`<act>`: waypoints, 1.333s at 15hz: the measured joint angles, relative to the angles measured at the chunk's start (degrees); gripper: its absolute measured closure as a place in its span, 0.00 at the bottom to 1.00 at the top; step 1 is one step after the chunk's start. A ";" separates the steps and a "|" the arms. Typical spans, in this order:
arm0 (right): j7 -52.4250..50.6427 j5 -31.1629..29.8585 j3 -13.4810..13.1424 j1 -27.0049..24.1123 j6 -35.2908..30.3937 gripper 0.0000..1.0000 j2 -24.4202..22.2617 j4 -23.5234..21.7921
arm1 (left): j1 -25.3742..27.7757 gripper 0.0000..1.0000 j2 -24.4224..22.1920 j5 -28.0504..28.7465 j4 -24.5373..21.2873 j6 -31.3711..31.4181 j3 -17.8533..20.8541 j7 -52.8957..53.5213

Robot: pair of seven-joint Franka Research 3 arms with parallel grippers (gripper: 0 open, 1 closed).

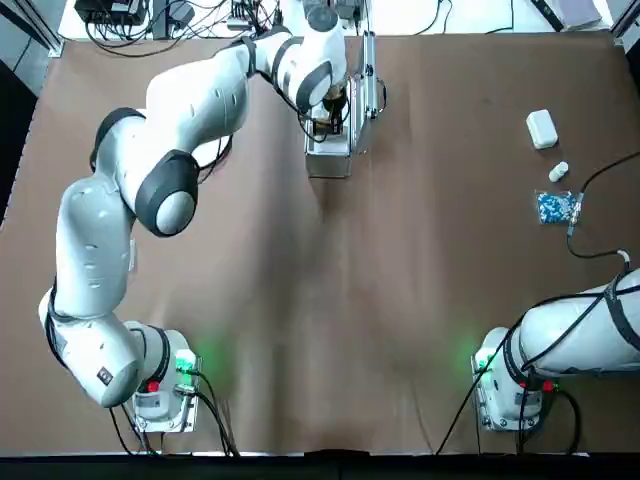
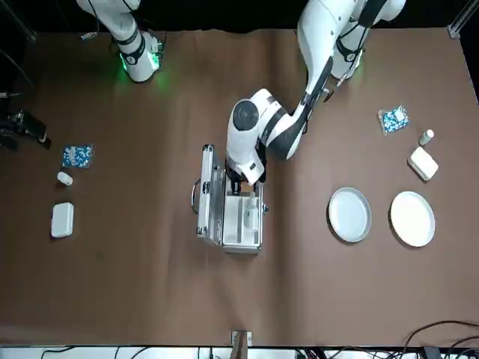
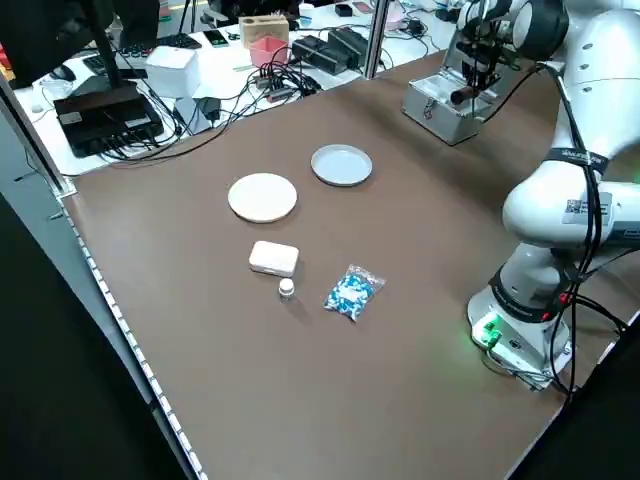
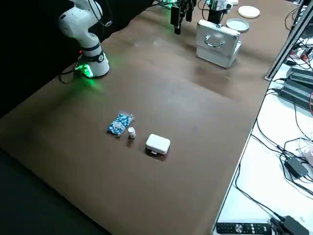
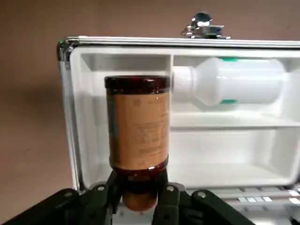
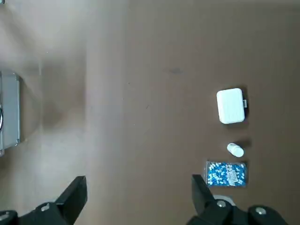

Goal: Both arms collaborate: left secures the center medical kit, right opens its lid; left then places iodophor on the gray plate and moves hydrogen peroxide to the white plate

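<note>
Left gripper (image 5: 138,199) is clamped on the iodophor (image 5: 137,123), holding the brown bottle by its capped end over the open medical kit (image 2: 241,218) at the table's centre. Right gripper (image 6: 136,199) hangs spread wide and empty above bare table, away from the kit. Beside the case body, the lid (image 2: 207,193) stands upright on its hinge. Over on the robot's left lie the gray plate (image 2: 349,215) and, next to it, the white plate (image 2: 412,218), both bare. Inside the kit's far compartment, the hydrogen peroxide (image 5: 233,86) lies on its side
</note>
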 joint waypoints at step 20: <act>-3.42 -2.59 -0.57 -1.50 1.22 0.01 -0.02 -0.12 | 30.38 0.67 -10.19 -14.50 0.13 -8.93 -6.07 27.02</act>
